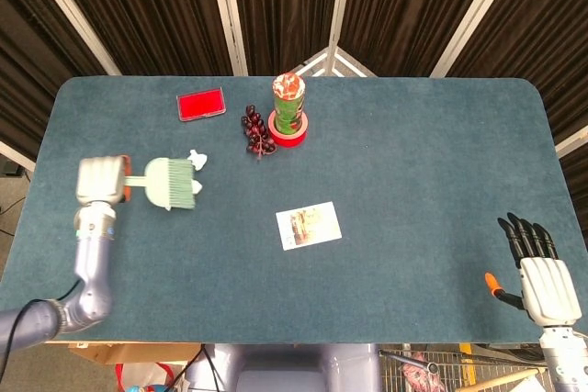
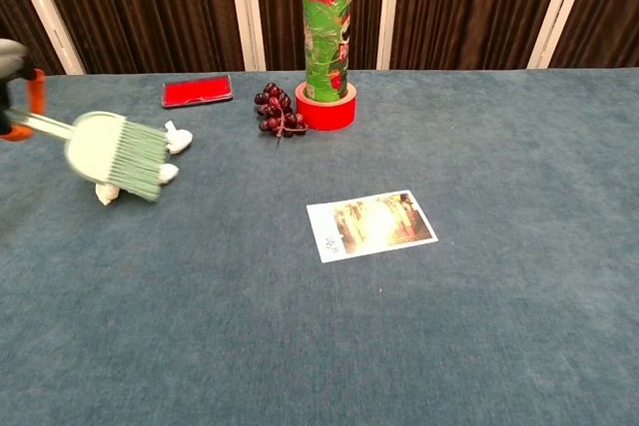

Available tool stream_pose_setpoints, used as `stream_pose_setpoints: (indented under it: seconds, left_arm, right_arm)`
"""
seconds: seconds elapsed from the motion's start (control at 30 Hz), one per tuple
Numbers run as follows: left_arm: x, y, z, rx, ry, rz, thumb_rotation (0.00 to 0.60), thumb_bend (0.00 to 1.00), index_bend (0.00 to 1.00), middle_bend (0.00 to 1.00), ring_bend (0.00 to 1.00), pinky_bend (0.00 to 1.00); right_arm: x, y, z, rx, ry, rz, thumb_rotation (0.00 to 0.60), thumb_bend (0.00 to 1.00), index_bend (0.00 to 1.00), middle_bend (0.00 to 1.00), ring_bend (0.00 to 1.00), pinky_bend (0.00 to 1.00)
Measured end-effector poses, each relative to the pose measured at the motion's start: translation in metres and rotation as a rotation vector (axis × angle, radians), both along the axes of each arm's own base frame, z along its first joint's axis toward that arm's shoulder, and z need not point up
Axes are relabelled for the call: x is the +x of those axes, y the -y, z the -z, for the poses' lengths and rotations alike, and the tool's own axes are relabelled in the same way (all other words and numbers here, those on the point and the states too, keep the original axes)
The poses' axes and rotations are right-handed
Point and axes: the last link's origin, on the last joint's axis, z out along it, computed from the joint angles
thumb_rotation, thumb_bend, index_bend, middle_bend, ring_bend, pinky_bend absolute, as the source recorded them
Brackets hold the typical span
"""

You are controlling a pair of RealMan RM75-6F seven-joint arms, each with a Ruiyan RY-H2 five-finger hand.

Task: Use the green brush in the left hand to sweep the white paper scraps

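Note:
My left hand grips the handle of the green brush at the table's left side; in the chest view the brush shows blurred, with the hand at the frame's left edge. White paper scraps lie partly hidden behind the bristles; one scrap peeks out just beyond the brush head. My right hand hangs open over the table's near right corner, holding nothing.
A red flat case lies at the back left. Dark grapes sit beside a green canister standing in a red tape roll. A photo card lies mid-table.

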Motion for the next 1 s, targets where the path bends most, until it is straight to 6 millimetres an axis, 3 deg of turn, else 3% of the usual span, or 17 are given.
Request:
stream_pose_setpoints:
  seconds: [0.23,0.43,0.67,1.0]
  left_arm:
    - [-0.061,0.004,-0.059,0.159,0.029,-0.128,0.600,0.75,0.77,1.00,1.00,1.00]
    - [-0.072,0.004,-0.091,0.244,0.082,-0.129,0.600,0.75,0.77,1.00,1.00,1.00]
    - [-0.041,0.003,-0.073,0.189,0.163,-0.060,0.600,0.75,0.77,1.00,1.00,1.00]
    - [0.036,-0.019,0.001,0.056,0.208,0.059,0.600,0.75,0.77,1.00,1.00,1.00]
  right_arm:
    - [0.006,-0.003,0.005,0.013,-0.013,-0.018,0.600,0.32,0.00,0.00,0.00,0.00]
    - [0.008,-0.002,0.007,0.014,-0.016,-0.026,0.600,0.32,0.00,0.00,0.00,0.00]
    - [0.008,0.000,0.007,0.016,-0.011,-0.024,0.600,0.32,0.00,0.00,0.00,0.00]
    - [0.005,0.002,0.008,0.025,0.006,-0.015,0.600,0.32,0.00,0.00,0.00,0.00]
